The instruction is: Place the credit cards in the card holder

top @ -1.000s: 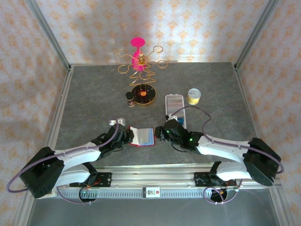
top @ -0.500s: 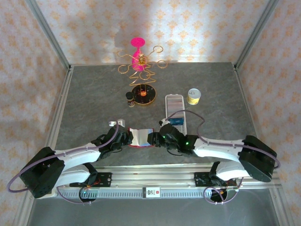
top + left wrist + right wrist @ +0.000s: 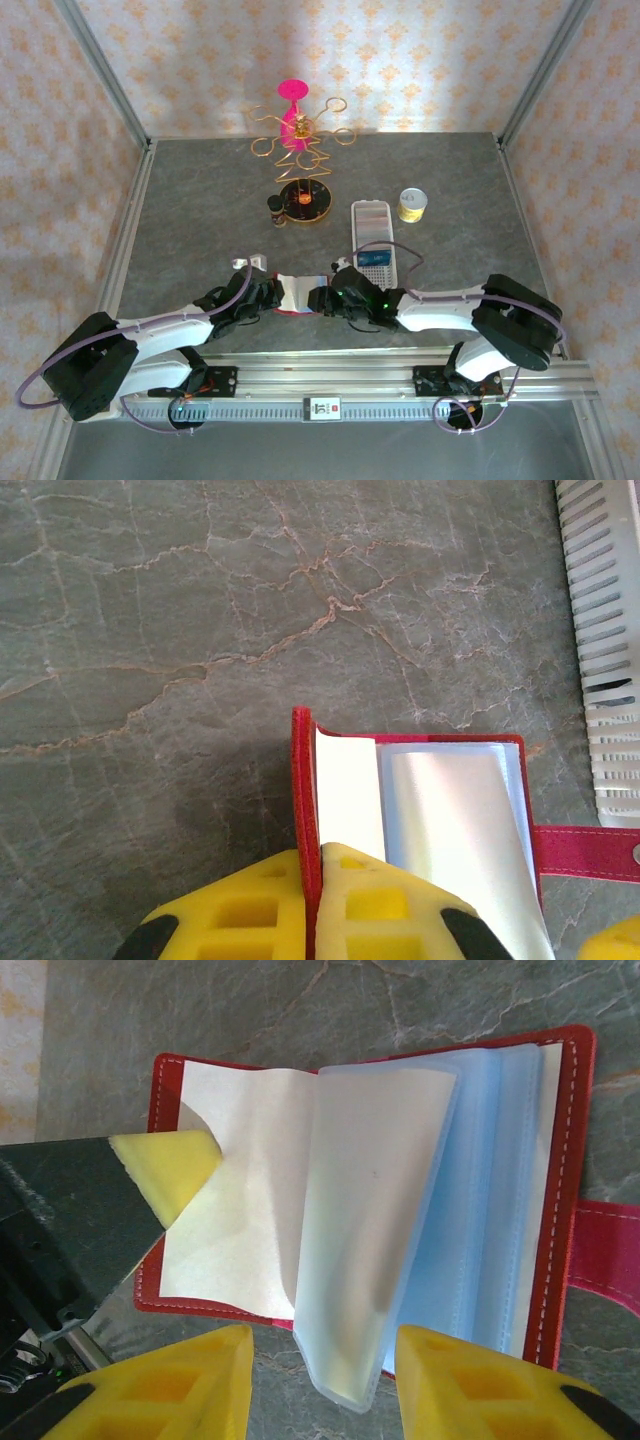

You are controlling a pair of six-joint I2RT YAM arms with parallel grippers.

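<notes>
The red card holder [image 3: 297, 292] lies open near the table's front edge, its grey-clear pockets [image 3: 450, 820] fanned up. My left gripper [image 3: 318, 880] is shut on the holder's left cover [image 3: 165, 1075], and its yellow finger [image 3: 170, 1165] lies on the inner lining. My right gripper [image 3: 325, 1380] is open at the holder's near edge, and one loose pocket leaf [image 3: 370, 1250] hangs between its fingers without being pinched. The snap tab [image 3: 590, 850] sticks out to the right. A bluish card [image 3: 375, 257] rests on the near end of the white tray. The yellow and black card is out of view.
The long white perforated tray [image 3: 370, 225] lies just right of and behind the holder. Farther back stand a gold wire stand with a pink top [image 3: 298, 130], a small dark jar [image 3: 276, 210] and a yellow roll [image 3: 412, 204]. A metal rail [image 3: 320, 375] borders the near edge.
My right gripper has moved left from the tray's near end to the holder, uncovering the bluish card. The left gripper has kept its hold on the cover.
</notes>
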